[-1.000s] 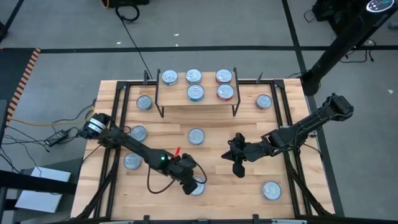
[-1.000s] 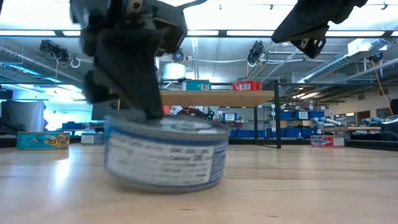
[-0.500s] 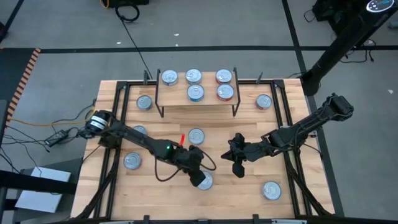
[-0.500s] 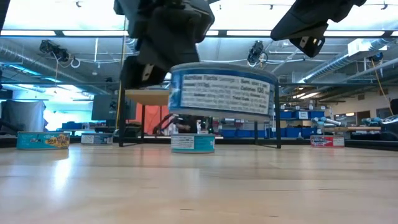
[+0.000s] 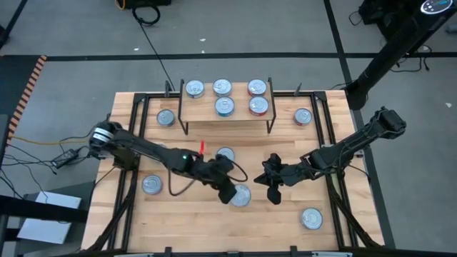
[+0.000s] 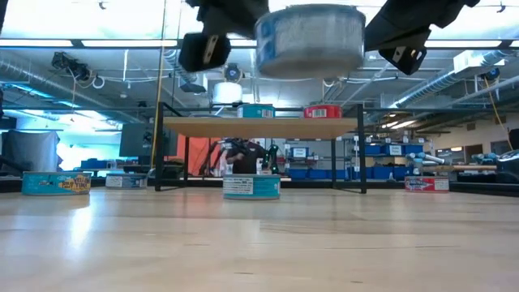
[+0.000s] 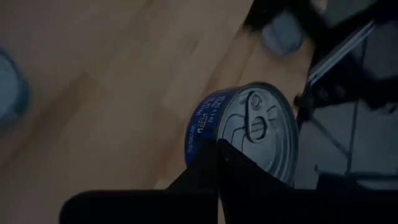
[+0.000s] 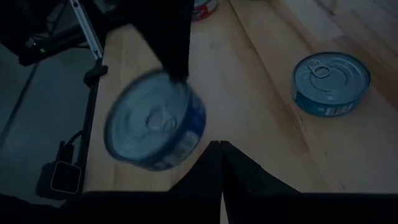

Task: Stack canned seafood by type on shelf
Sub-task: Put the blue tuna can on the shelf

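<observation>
1. The left gripper (image 5: 230, 191) has its jaws closed on a blue-label can (image 5: 240, 195), held in the air above the table (image 5: 186, 221).
2. The right gripper (image 5: 273, 193) hovers just beside, jaws closed and empty.
3. The shelf (image 5: 225, 114) carries five cans.

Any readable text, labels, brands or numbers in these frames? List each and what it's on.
Nothing reads cleanly.
Held can in the left gripper: white print on blue label, too small.
Teal can, low view: lettering blurred.
Can in front of the shelf: fine print, illegible.
Red can on the shelf: illegible.
</observation>
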### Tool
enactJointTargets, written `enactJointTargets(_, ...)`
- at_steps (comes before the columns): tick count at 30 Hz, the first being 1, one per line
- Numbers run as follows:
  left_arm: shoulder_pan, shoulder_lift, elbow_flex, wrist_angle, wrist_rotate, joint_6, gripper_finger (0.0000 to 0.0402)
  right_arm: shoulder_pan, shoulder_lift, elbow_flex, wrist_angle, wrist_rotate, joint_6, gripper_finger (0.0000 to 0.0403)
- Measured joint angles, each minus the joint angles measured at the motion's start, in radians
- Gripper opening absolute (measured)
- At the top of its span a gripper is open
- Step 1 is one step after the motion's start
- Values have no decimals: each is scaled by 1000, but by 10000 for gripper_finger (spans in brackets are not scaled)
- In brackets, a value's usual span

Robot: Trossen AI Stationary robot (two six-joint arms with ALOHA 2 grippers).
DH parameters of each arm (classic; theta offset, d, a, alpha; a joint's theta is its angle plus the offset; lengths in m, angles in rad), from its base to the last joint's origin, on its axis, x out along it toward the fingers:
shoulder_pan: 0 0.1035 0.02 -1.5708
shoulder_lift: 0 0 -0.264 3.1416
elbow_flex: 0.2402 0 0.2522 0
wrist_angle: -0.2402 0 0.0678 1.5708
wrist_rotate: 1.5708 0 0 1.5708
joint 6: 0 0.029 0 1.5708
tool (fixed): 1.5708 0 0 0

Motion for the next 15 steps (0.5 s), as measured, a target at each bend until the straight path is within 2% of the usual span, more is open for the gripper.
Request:
enactJointTargets(8, 19, -65, 0, 39, -28, 1, 0, 1, 0, 0, 6, -7, 13, 11)
enactJointTargets(15, 55, -126, 0, -2, -52, 0, 0, 1, 0, 0, 5, -8, 26, 12)
